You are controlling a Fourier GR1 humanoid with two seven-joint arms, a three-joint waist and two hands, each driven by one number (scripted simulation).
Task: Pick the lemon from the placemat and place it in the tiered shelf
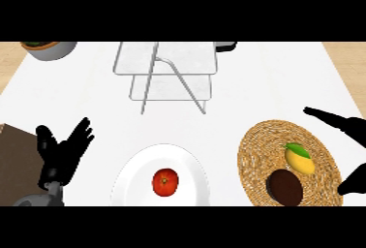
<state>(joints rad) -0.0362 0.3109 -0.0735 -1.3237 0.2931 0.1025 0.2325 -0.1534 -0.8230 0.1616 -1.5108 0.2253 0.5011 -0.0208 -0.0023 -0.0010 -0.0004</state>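
A yellow lemon with a green leaf lies on the round woven placemat at the right. A dark brown round object sits just in front of it on the mat. The white tiered shelf stands at the back centre. My right hand reaches in from the right edge, fingers straight and spread, beside the mat's right rim and apart from the lemon. My left hand rests open at the lower left, fingers up.
A white plate carrying a red tomato sits at the front centre. A grey pot with a plant stands at the back left corner. A dark brown patch shows at the left edge.
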